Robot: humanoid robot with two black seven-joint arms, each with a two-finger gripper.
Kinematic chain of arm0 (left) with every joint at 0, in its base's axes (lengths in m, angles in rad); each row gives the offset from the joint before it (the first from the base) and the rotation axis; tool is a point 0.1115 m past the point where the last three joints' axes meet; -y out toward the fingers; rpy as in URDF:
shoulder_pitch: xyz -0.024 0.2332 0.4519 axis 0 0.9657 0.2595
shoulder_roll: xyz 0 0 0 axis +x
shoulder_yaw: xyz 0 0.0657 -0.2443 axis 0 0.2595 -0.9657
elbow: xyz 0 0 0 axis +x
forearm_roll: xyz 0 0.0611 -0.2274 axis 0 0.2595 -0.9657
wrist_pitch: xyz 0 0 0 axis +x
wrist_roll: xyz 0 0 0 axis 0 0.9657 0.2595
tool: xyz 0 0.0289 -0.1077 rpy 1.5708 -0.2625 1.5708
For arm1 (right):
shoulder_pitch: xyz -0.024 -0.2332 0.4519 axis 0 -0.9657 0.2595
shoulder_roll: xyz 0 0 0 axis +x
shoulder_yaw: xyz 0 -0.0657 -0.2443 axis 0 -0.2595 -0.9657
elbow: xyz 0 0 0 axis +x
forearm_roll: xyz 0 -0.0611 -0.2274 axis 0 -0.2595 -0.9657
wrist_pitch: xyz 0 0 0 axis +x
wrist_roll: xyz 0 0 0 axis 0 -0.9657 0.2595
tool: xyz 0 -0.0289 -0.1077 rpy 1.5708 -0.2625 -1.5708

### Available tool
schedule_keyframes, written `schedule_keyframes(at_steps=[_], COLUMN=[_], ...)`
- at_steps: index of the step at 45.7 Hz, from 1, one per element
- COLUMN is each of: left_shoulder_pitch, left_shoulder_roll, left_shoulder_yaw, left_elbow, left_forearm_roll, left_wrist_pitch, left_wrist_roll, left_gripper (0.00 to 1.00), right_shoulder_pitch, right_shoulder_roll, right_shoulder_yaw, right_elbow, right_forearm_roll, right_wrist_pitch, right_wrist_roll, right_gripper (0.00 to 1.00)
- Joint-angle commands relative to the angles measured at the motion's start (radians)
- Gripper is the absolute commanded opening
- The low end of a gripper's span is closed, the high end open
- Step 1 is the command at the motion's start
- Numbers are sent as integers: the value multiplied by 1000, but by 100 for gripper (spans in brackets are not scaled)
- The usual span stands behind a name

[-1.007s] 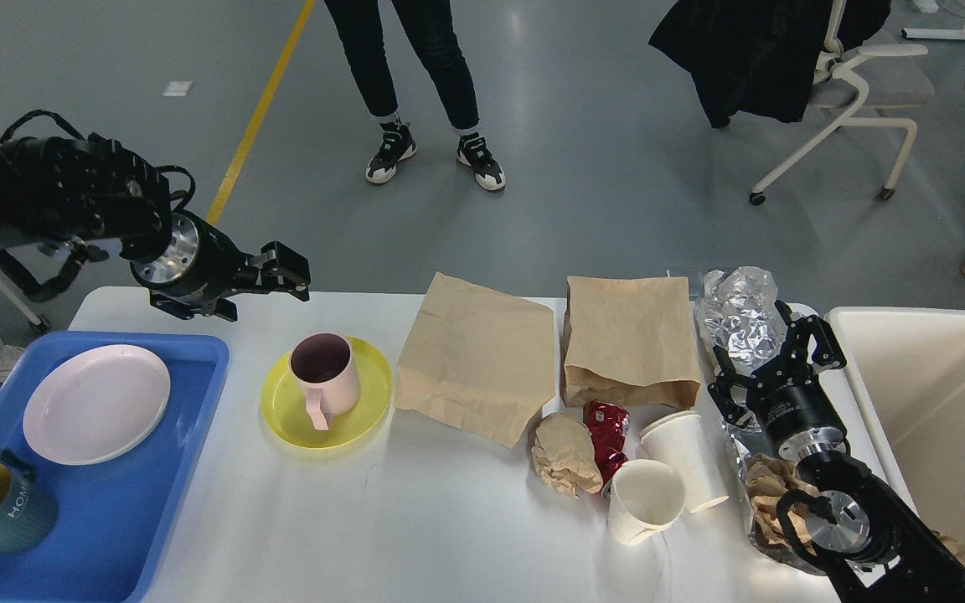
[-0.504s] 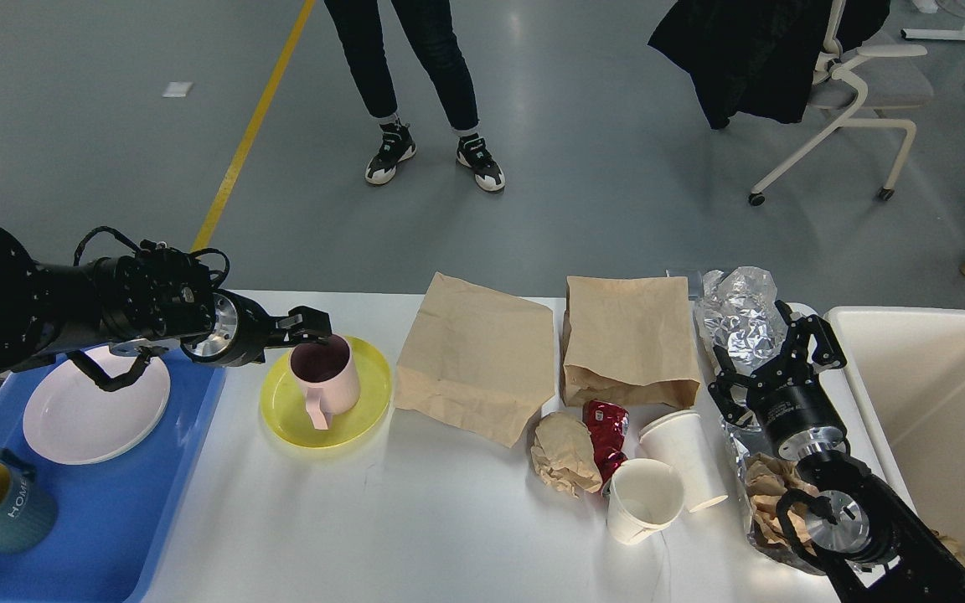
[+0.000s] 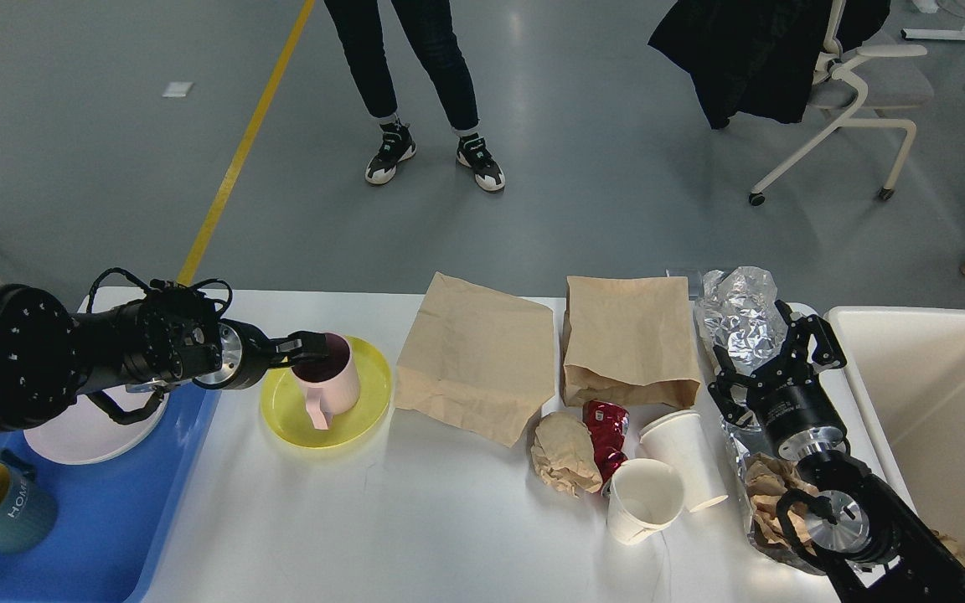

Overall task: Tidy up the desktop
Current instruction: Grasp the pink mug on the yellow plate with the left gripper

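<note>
Head view: desktop (image 3: 449,519) beneath both arms' jaws.

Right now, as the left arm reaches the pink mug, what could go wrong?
1. The left end effector sits at the rim of the pink mug; a one-sided grip may tip it.
2. The mug stands on the yellow plate, which could slide along on the desktop.

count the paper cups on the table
2: both white paper cups are right of centre, one on its side beside the crushed red can, one upright nearer the front edge. None obviously hidden.
</note>
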Motion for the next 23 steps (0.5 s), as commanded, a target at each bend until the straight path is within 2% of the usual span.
schedule_keyframes(at_steps=[1, 10, 18, 23], left_shoulder_pitch=[44, 53, 82, 82], left_shoulder_roll=[-8, -17, -19, -19], left_shoulder_yaw=[-9, -25, -31, -31], left_elbow=[38, 67, 86, 83], left_forearm_roll=[6, 7, 9, 9], left_wrist_pitch=[9, 11, 46, 49], left_wrist_roll=[-1, -1, 1, 1], left_gripper=[94, 94, 94, 86], right_shoulder_pitch=[0, 0, 0, 0], right_shoulder_roll=[0, 0, 0, 0], right_shoulder_yaw=[0, 0, 0, 0], right_elbow=[0, 0, 0, 0], right_forearm_roll=[0, 0, 0, 0], right_wrist_pitch=[1, 1, -1, 1], right_wrist_roll=[-1, -1, 1, -1], right_gripper=[100, 100, 100, 100])
